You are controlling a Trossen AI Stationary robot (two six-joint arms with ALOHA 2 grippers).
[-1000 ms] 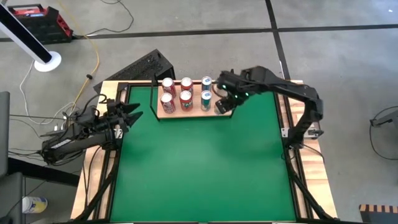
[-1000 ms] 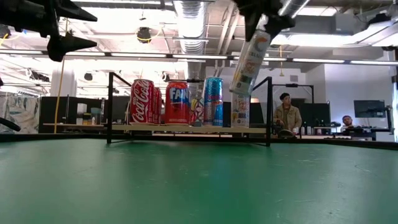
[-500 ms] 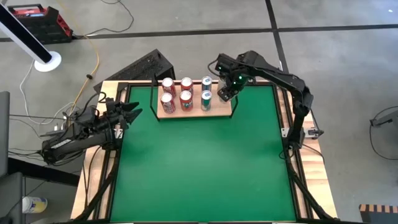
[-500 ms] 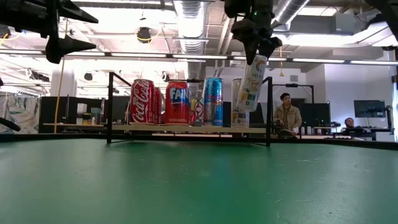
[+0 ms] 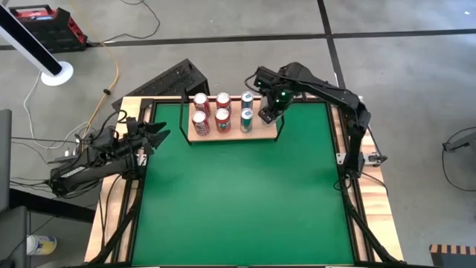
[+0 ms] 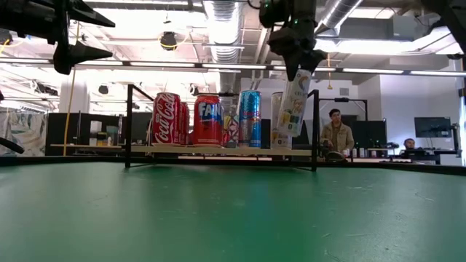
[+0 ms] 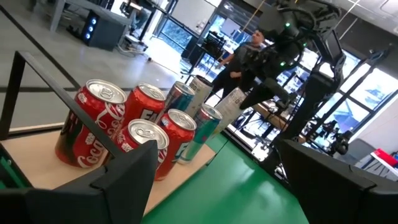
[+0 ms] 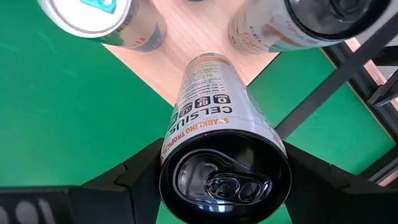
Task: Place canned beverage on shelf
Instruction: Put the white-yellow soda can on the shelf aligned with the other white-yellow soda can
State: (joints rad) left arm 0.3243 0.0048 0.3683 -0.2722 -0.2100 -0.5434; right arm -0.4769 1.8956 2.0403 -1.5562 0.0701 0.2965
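A slim white can [image 6: 293, 102] hangs tilted above the right end of the shelf [image 6: 218, 149], a pale board with a black wire frame. My right gripper [image 6: 295, 57] is shut on the can and points down; in the high view it [image 5: 269, 109] stands over the shelf's right end [image 5: 269, 132]. Red and teal cans [image 5: 222, 112] stand upright on the board, and another slim can [image 8: 292, 25] stands just beyond the held one. My left gripper [image 5: 154, 135] waits open at the table's left edge, level, touching nothing. My right gripper pinches the can's upper end, just below its lid [image 8: 224, 175], between its two fingers [image 8: 142, 180], one on each side. The fingers come from above, pointing down. The can hangs below them, tilted, its bottom [image 6: 286, 133] a little above the board.
The shelf's black end post [image 6: 315, 131] rises just right of the held can. A dark box [image 5: 175, 78] lies behind the table's far left corner. The green mat [image 5: 238, 201] stretches in front of the shelf. People sit in the room beyond [image 6: 336, 135].
My right gripper has carried the can toward the table's far edge and down, from the front edge of the shelf's right end to over it. Its wrist has rolled, and the can hangs lower and less tilted than before.
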